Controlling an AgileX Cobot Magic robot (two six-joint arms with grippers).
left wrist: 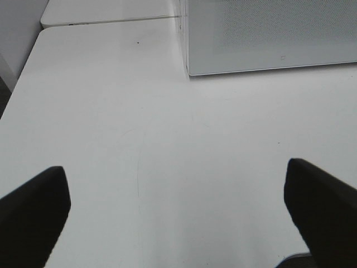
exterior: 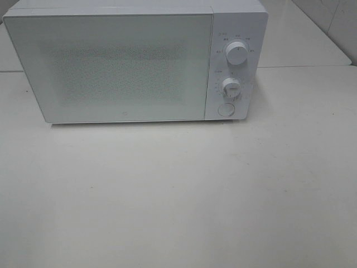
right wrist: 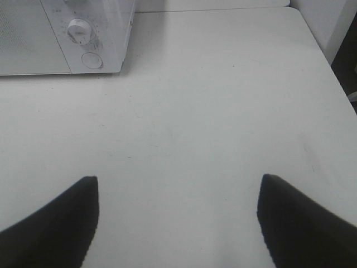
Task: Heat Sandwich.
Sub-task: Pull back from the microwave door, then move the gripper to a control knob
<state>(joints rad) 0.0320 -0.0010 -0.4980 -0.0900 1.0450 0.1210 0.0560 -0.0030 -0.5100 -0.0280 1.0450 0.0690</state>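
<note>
The white microwave [exterior: 128, 61] stands at the back of the white table [exterior: 178, 190] with its door shut. It has two round knobs [exterior: 237, 53] and a round button [exterior: 226, 109] on its right panel. The sandwich is out of view in every frame. My left gripper [left wrist: 178, 206] is open and empty above bare table, to the front left of the microwave [left wrist: 268, 33]. My right gripper [right wrist: 178, 212] is open and empty above bare table, to the front right of the microwave [right wrist: 61, 33]. Neither gripper shows in the exterior view.
A second white table [exterior: 301, 33] abuts behind the microwave, with a seam between them. The table's left edge [left wrist: 22, 78] and right edge [right wrist: 329, 72] show in the wrist views.
</note>
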